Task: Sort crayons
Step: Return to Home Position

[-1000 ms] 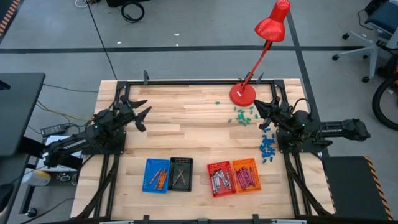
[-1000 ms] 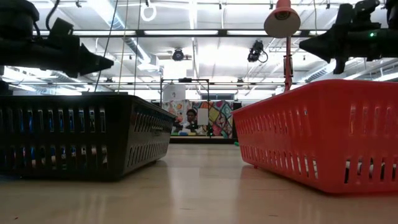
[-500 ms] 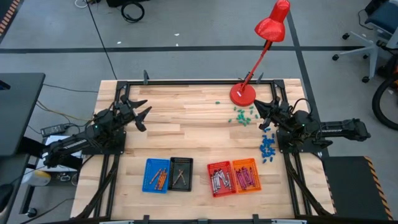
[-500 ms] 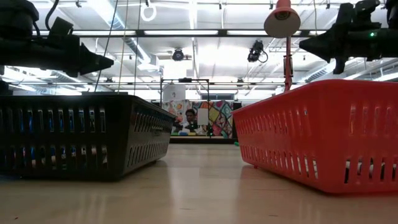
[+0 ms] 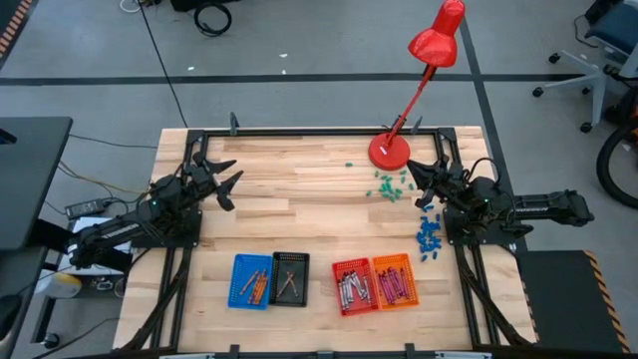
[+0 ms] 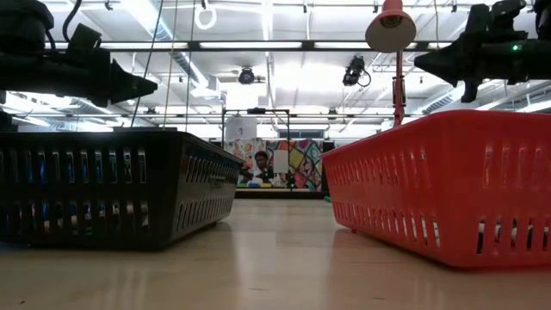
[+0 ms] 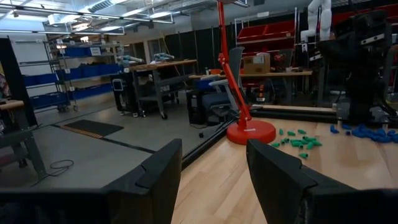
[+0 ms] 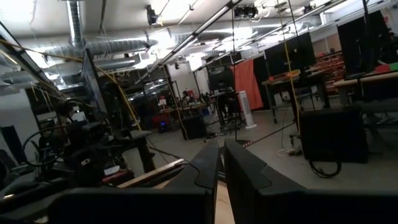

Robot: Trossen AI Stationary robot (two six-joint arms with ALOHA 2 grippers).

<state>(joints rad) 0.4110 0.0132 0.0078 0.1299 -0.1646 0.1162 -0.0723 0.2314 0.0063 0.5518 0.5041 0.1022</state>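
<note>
No change across last second: both arms parked, motionless. Left tool (image 7: 211, 148) spread, empty. Right tool (image 8: 219, 149) pressed nearly together, empty. Thin orange-brown, grey, magenta wax crayons (image 5: 350, 290) lie in four small slotted plastic baskets (image 5: 239, 269) at front edge of pale wooden counter (image 5: 299, 204). Judgement: sorting done, homing complete.

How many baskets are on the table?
4, in one row on the table, left to right in the high view: blue basket, black basket beside it, a gap, then red basket and orange basket side by side. None seems hidden.
</note>
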